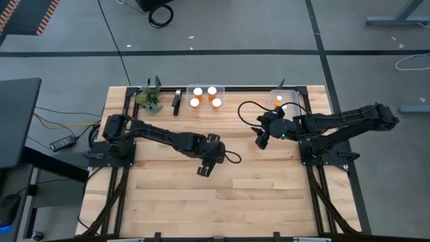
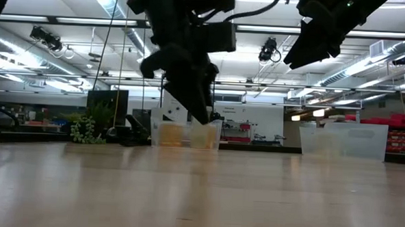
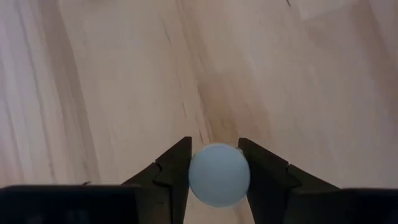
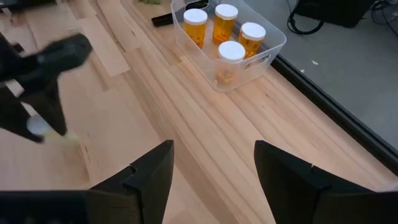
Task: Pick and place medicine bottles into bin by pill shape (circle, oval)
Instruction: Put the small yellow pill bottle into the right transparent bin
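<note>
So we're pretty far along here, by the looks of it. The clear bin at the back middle of the counter already has 4 medicine bottles standing upright in it, white caps up, orange bodies showing in the right wrist view. The second clear bin, over at the back right, has at least 1 bottle in it; the right arm covers part of that bin from above, so we can't tell if there's more.

What's left, as far as we can see: 1 bottle in transit. The left gripper is out over the middle of the counter with its jaws closed on a white-capped bottle, held just above the wood. We'd guess that one gets carried to whichever bin matches its pill shape, but we can't read the pills from here.

The right gripper hangs near the right bin with its jaws spread wide and nothing between them.

No other loose bottles show on the counter.
</note>
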Controlling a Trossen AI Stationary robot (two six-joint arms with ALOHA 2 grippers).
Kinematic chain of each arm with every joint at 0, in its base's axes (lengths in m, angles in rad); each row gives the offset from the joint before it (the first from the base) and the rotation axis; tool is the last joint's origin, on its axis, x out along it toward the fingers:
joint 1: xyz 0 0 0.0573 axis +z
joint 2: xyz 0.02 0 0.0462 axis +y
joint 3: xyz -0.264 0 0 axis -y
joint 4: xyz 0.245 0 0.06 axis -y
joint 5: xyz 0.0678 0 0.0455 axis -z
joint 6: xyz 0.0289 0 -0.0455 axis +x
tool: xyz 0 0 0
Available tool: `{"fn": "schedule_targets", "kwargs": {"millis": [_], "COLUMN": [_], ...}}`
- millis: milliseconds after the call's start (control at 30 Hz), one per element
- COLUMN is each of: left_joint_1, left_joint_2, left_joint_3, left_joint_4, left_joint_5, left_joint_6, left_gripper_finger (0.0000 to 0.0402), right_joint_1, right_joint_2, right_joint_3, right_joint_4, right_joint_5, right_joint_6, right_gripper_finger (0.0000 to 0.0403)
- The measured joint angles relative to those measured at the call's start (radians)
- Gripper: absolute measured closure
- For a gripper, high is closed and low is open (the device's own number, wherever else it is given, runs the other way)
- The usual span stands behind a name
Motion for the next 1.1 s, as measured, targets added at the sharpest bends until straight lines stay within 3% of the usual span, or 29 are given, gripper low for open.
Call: {"fn": "schedule_targets", "kwargs": {"millis": [333,633,900,1100], "left_joint_1": [0.027,0.036,0.032,0.032], "left_joint_2": [0.028,0.082,0.097,0.099], "left_joint_3": [0.001,0.001,0.002,0.0], "left_joint_4": [0.127,0.222,0.222,0.211], "left_joint_5": [0.033,0.085,0.087,0.085], "left_joint_6": [-0.104,-0.177,-0.18,-0.185], "left_gripper_finger": [0.0279,0.0266,0.0277,0.0255], "right_joint_1": [0.019,0.019,0.019,0.019], "right_joint_2": [0.0,0.0,0.0,0.0], "right_joint_3": [0.0,0.0,0.0,0.0], "right_joint_4": [0.001,0.0,0.0,0.001], "right_joint_5": [0.0,0.0,0.0,0.0], "right_joint_6": [0.004,0.003,0.004,0.003], "right_gripper_finger": [0.0173,0.0173,0.0173,0.0173]}}
